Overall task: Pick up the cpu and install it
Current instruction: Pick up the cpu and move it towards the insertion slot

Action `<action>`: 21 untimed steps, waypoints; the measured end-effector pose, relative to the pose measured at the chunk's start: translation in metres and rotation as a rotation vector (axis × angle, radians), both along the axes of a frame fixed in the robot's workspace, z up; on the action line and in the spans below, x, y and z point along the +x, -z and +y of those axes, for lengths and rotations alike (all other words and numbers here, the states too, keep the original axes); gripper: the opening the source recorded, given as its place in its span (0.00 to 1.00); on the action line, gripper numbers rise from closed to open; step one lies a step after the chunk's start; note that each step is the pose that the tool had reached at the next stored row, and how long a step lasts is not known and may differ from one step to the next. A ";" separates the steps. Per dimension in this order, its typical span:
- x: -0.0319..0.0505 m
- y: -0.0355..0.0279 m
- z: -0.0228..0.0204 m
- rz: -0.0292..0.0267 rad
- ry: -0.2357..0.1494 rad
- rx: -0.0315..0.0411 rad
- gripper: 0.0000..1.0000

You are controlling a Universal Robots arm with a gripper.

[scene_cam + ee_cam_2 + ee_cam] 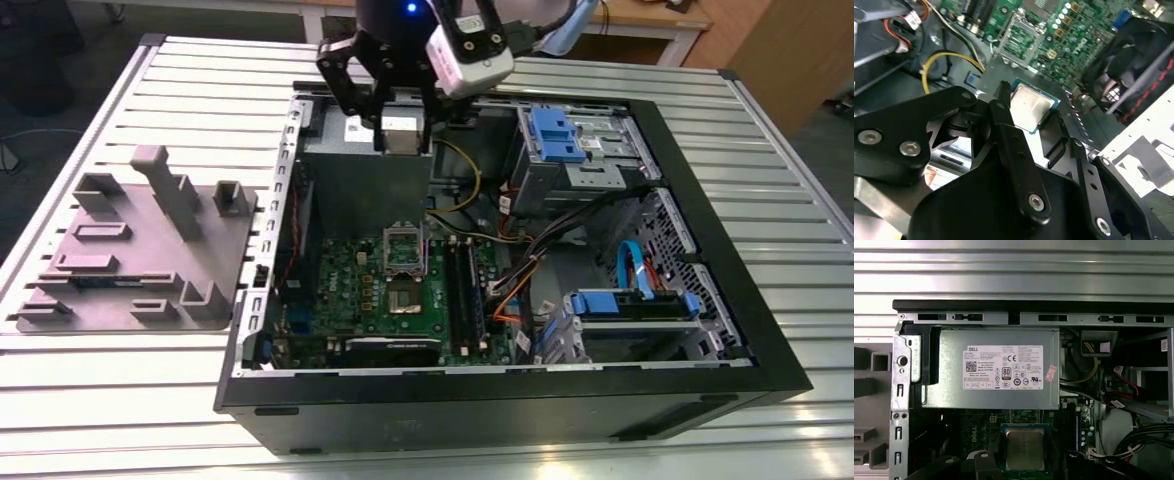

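Note:
My gripper (402,128) hangs over the rear of the open computer case (721,300), above the grey power-supply box (358,190). It is shut on the cpu (404,136), a small flat square with a pale metal top. In both wrist views the cpu (1029,105) (1025,449) sits level between the black fingers (1004,107). Below and further into the case lies the green board (350,290), where the dark socket with its metal frame (1021,39) stands uncovered. The cpu is well clear of the socket.
A grey fixture plate with upright blocks (127,250) lies on the slatted table at the exterior view's left. Drive cages with blue clips (561,135) and bundles of cables (534,260) fill the case's other side. A yellow cable (949,60) loops near the power supply (999,367).

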State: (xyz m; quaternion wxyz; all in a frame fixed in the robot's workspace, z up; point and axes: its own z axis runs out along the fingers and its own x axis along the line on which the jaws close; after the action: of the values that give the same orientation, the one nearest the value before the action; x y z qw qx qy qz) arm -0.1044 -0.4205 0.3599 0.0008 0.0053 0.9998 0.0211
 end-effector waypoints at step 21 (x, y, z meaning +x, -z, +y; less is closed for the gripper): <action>0.0012 0.0031 -0.0259 0.0001 0.000 -0.0001 0.47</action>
State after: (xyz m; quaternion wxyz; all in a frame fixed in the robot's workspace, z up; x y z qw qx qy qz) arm -0.1033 -0.4463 0.3568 0.0008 0.0053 0.9998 0.0211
